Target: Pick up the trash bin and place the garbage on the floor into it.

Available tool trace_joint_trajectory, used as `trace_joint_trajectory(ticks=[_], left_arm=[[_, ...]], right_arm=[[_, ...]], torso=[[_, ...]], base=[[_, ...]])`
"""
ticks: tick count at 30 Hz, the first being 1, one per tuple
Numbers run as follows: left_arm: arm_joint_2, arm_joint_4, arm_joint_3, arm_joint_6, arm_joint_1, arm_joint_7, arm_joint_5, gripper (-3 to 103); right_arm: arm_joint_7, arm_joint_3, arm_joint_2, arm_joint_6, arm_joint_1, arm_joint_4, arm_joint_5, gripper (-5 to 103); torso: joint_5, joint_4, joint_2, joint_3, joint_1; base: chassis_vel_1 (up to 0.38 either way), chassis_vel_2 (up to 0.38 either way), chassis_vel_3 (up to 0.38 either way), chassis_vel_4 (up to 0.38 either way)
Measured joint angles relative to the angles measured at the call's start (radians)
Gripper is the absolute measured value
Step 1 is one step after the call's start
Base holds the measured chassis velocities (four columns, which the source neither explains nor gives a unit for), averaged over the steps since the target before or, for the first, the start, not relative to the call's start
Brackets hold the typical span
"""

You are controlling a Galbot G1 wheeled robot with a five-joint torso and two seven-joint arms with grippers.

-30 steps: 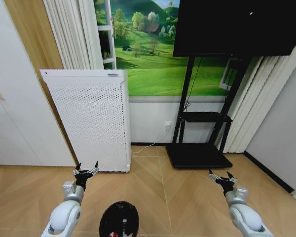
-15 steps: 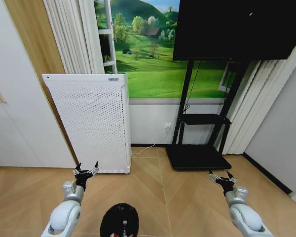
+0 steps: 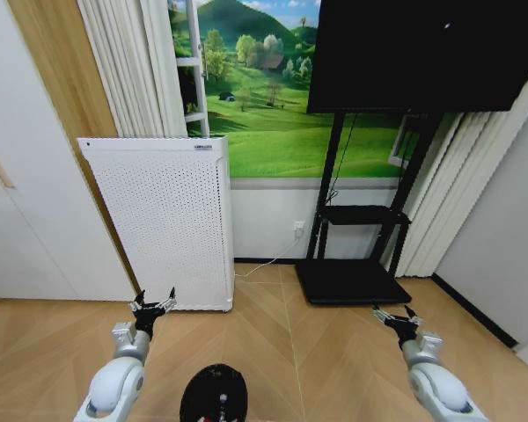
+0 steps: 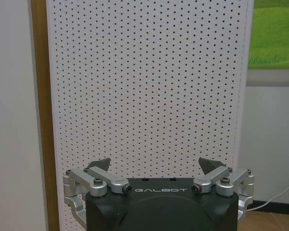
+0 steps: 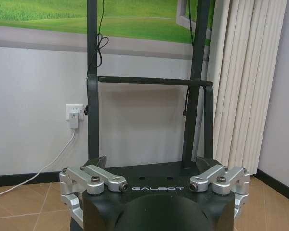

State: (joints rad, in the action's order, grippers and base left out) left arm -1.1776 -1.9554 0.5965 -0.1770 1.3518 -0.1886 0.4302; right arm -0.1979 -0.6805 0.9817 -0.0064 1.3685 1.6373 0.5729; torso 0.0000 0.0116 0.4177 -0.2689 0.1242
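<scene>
The trash bin (image 3: 214, 394), small, round and black, stands on the wooden floor at the bottom middle of the head view, between my two arms. In its mouth lies a small white-and-red bit of garbage (image 3: 221, 402). My left gripper (image 3: 152, 303) is held out ahead and left of the bin, open and empty. In the left wrist view the left gripper (image 4: 155, 166) faces the white perforated appliance. My right gripper (image 3: 394, 316) is held out to the bin's right, open and empty. In the right wrist view the right gripper (image 5: 154, 162) faces the black stand.
A tall white perforated appliance (image 3: 163, 220) stands against the wall ahead on the left. A black screen (image 3: 422, 48) on a black stand (image 3: 352, 277) is ahead on the right. A wall socket with a cable (image 3: 299, 226) lies between them. White cabinet doors (image 3: 18, 220) line the left.
The whole head picture has shifted down a little, so the camera moved. Both arms keep the same pose, grippers open.
</scene>
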Motion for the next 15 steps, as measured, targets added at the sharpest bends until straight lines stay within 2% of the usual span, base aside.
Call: trace_joint_trajectory(ticks=[15], left_arm=[[0.0,0.0,0.0,0.0,0.0,0.0,0.0,100]], right_arm=[[0.0,0.0,0.0,0.0,0.0,0.0,0.0,100]], torso=[[0.0,0.0,0.062,-0.04,0.022]], base=[[0.0,0.0,0.0,0.0]])
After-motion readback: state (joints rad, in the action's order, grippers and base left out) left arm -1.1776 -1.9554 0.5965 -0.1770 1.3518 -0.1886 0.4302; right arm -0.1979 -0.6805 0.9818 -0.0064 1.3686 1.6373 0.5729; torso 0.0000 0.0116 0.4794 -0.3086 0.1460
